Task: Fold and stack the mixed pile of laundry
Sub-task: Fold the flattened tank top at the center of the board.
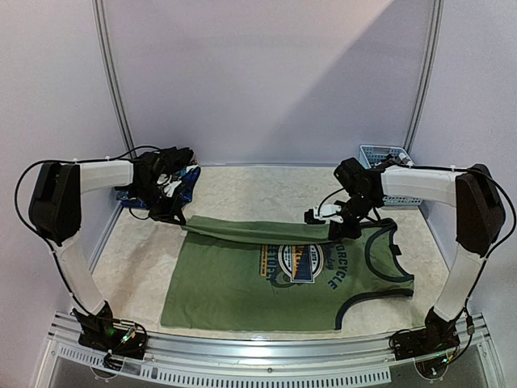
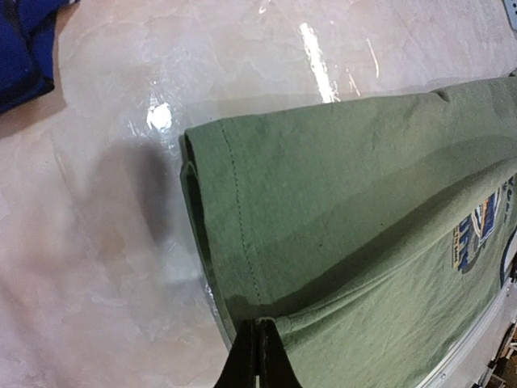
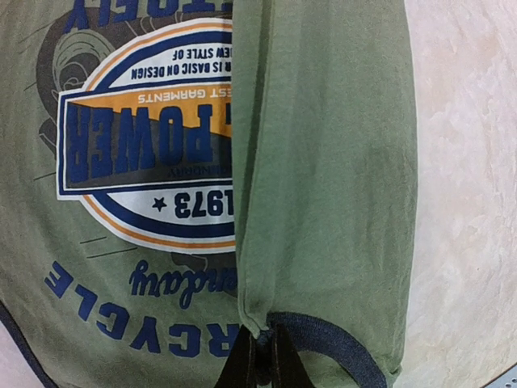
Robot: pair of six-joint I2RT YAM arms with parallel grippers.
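Looking down from above, I see an olive-green shirt (image 1: 283, 279) spread on the pale, marbled worktop (image 1: 242, 190), its hem toward my left arm and its dark-trimmed neck and armholes toward my right. The far long edge of the shirt is raised off the surface and doubled over toward the near side, forming a narrow band of cloth stretched between my two arms. My left claw (image 2: 260, 356) is pressed together on the hem corner of that band; the wrist camera shows its two dark tips meeting with the stitched hem caught between them and the fold curling open beside it. My right claw (image 3: 262, 360) is likewise closed, pinching the cloth right where the dark trim (image 3: 339, 343) curves past the fingertips. The folded band partly covers the round blue, white and orange logo (image 3: 145, 145) on the chest (its lettering reads upside down from this wrist). The rest of the shirt lies flat, near the front edge of the worktop. Behind my left arm, at the far left corner, sits a heap of other garments (image 1: 184, 179), among them a blue piece (image 2: 24, 48) that lies well apart from the shirt. A light-blue basket (image 1: 384, 153) stands at the far right corner, behind my right arm.
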